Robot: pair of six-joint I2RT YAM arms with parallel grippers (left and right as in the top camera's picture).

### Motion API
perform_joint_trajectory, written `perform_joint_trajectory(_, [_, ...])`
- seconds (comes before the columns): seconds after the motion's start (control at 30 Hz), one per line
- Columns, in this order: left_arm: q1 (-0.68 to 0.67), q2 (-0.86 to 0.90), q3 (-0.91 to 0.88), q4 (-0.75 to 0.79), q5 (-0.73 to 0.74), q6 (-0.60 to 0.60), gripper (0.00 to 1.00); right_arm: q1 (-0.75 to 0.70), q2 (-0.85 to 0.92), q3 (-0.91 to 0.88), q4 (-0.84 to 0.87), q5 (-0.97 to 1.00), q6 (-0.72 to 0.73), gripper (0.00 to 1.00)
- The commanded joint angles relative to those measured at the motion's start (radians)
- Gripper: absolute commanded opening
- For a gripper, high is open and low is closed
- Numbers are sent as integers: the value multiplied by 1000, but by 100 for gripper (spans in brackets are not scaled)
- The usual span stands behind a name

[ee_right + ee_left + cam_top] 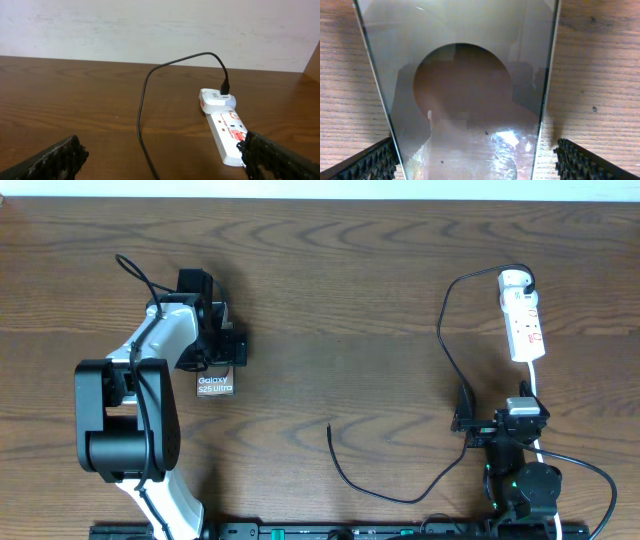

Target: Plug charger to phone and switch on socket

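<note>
The phone (215,386) lies flat on the table at the left, "Galaxy" lettering showing. My left gripper (222,356) is low over it, open. In the left wrist view the phone (465,85) fills the space between the fingers (475,160), with a gap at the right finger. The charger cable (444,330) runs from a white adapter (515,280) on the socket (524,325) down past my right gripper (463,420) to its free tip (330,427). My right gripper (162,155) is open, with the cable (141,110) on the table below it, untouched. The socket (227,132) lies beyond the right finger.
The wooden table (340,300) ends at a white wall (150,25) at the back. The socket's white cord (538,385) runs towards the right arm's base (525,485). The left arm's body (130,420) stands at the lower left.
</note>
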Motion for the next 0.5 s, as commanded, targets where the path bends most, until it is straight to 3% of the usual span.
perform_joint_trajectory(0.0, [1, 12, -24, 4, -54, -10, 98, -6, -5, -2, -5, -9, -12, 99])
perform_joint_trajectory(0.47, [1, 12, -24, 4, -87, -31, 98, -6, -5, -2, -5, -9, -12, 99])
